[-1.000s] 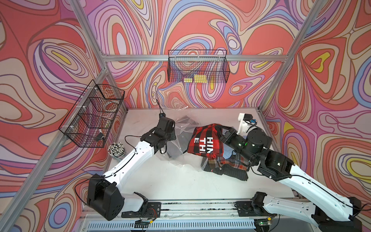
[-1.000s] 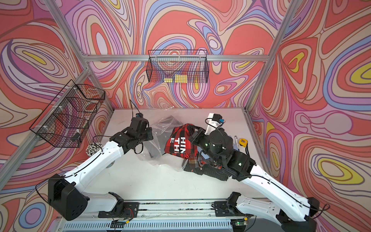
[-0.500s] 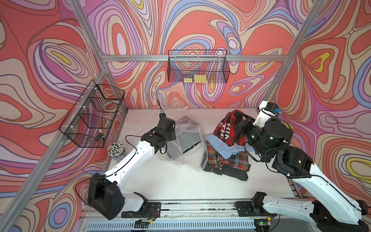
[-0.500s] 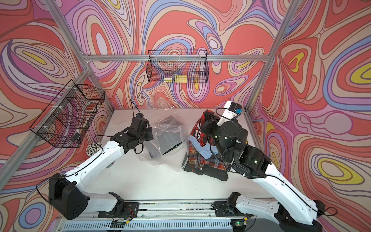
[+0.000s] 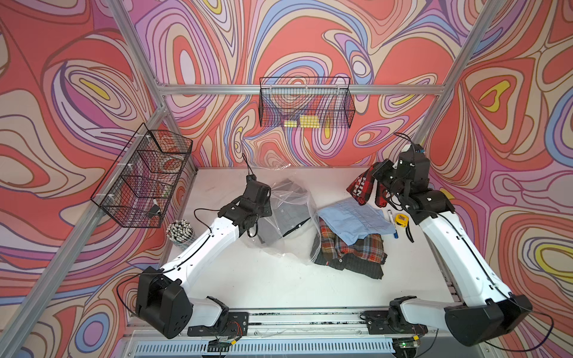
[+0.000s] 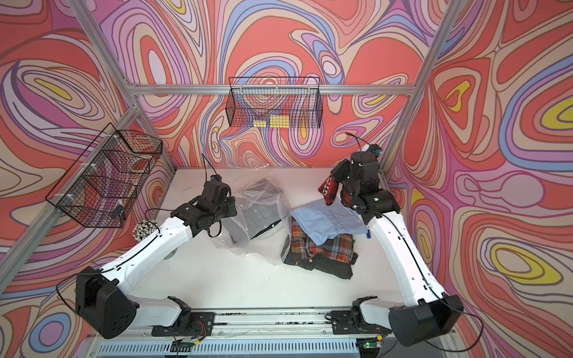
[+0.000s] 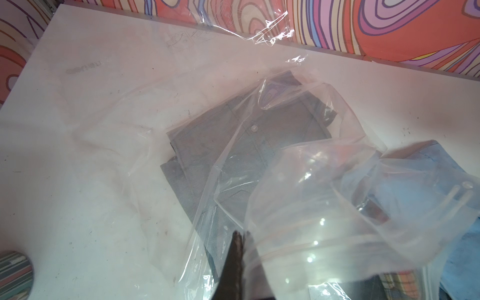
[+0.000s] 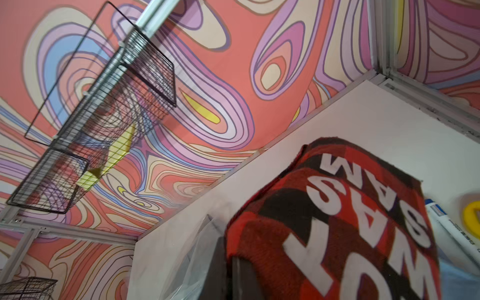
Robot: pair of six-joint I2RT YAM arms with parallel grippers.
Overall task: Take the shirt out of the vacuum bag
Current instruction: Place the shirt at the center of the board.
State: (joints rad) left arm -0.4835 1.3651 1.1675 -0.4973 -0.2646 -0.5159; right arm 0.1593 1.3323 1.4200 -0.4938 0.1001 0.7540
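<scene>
Only in the left wrist view is the left end effector [image 7: 237, 237] seen closely: its dark fingers are pressed together on a fold of the vacuum bag [image 7: 298, 207]; in both top views that pinch is hidden behind the wrist. The right end effector [image 8: 228, 252] is clamped on the shirt [image 8: 337, 220], which is held raised above the far right corner of the surface [image 5: 248, 279], well apart from the bag; in the right wrist view its coarse red-and-black checked cloth and large white letters are seen, while in a top view the shirt [image 6: 328, 188] is shown as a small hanging bundle.

The bag [image 5: 297, 214] is a clear, glossy, crinkled film, billowed at the middle of the surface; a folded grey shirt [image 7: 233, 145] with a pale button lies inside it, and pale double ridges are seen near the edge of the left wrist view.

Just beside the bag a smooth light blue shirt [image 5: 353, 220] is laid on a rumpled heap of plaid and dark grey clothes. A white marker [image 5: 391, 218] and a yellow tape measure [image 5: 402, 220] lie beside the right arm, partly hidden by it in a top view. A cup of pens [image 5: 179, 231] stands by the left arm; black wire baskets [image 5: 305, 105] are hung on the walls.
</scene>
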